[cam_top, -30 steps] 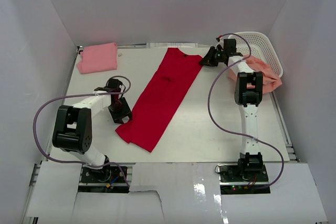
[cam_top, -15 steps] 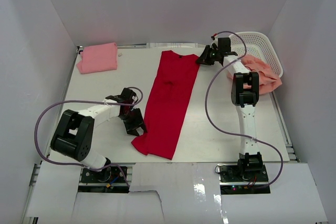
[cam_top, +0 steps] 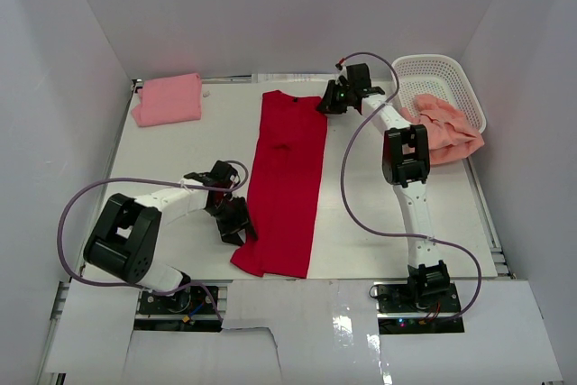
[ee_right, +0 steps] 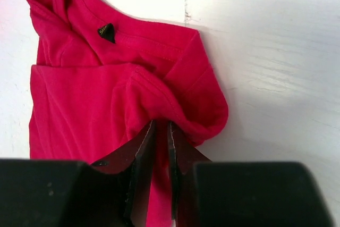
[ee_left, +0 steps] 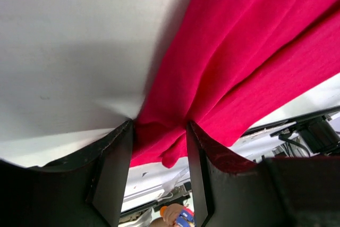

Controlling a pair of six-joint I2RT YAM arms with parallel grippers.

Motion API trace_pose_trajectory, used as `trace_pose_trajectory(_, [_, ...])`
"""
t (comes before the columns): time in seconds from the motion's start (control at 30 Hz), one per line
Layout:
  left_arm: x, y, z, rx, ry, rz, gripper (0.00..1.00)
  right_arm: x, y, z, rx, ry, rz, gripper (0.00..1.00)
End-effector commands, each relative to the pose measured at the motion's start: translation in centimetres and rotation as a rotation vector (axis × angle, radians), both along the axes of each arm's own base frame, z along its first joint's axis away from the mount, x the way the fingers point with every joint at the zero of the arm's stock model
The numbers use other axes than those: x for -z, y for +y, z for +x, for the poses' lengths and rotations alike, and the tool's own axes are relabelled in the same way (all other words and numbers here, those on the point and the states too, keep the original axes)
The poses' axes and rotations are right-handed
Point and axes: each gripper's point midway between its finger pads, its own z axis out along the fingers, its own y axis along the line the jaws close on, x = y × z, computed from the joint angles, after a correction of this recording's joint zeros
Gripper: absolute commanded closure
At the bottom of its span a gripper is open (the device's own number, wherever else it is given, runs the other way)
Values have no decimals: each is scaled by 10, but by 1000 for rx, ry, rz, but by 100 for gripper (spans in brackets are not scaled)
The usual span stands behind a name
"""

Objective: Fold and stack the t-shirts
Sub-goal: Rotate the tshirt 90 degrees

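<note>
The bright red t-shirt (cam_top: pixel 288 169) lies as a long narrow strip down the middle of the table, collar at the far end. My left gripper (cam_top: pixel 238 223) is half open on the shirt's near left edge; in the left wrist view red cloth (ee_left: pixel 239 51) is bunched between the fingers (ee_left: pixel 159 127). My right gripper (cam_top: pixel 332 101) is shut on the shirt's far right corner by the collar, its jaws (ee_right: pixel 161 127) nearly together on a fold of red cloth (ee_right: pixel 95 94). A folded light pink t-shirt (cam_top: pixel 167 99) rests at the far left. The salmon-peach t-shirt (cam_top: pixel 448 128) hangs over the basket's edge.
A white lattice basket (cam_top: pixel 442 69) stands at the far right corner. White walls close in the table on three sides. Purple cables loop from both arms over the table surface (cam_top: pixel 379 214).
The red shirt has swung from a diagonal to nearly straight down the table. My right gripper carried its collar corner leftward; my left gripper pulled its lower edge right and toward the near edge.
</note>
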Motion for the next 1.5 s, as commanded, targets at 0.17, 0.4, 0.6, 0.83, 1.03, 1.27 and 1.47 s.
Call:
trace_pose_trajectory(0.17, [15, 18, -33, 23, 26, 71, 44, -22, -3, 15, 26, -51, 7, 79])
trace_pose_trajectory(0.4, [-8, 18, -16, 22, -41, 95, 44, -47, -10, 34, 47, -146, 37, 78])
trace_pose_trajectory(0.6, [-50, 21, 37, 44, -192, 193, 42, -93, -12, 44, -5, -296, 64, 76])
trace_pose_trajectory(0.83, [-104, 13, 157, 44, -421, 128, 41, -176, -16, -27, -87, -381, -61, 74])
trace_pose_trajectory(1.03, [-167, -14, 278, 86, -681, 112, 41, -168, 0, -132, -125, -302, -195, 66])
trace_pose_trajectory(1.27, [-172, -61, 359, 220, -822, 32, 41, -118, 26, -234, -208, -83, -227, 54])
trace_pose_trajectory(1.47, [-134, -75, 384, 229, -824, 8, 41, -77, 35, -310, -247, 11, -221, 54])
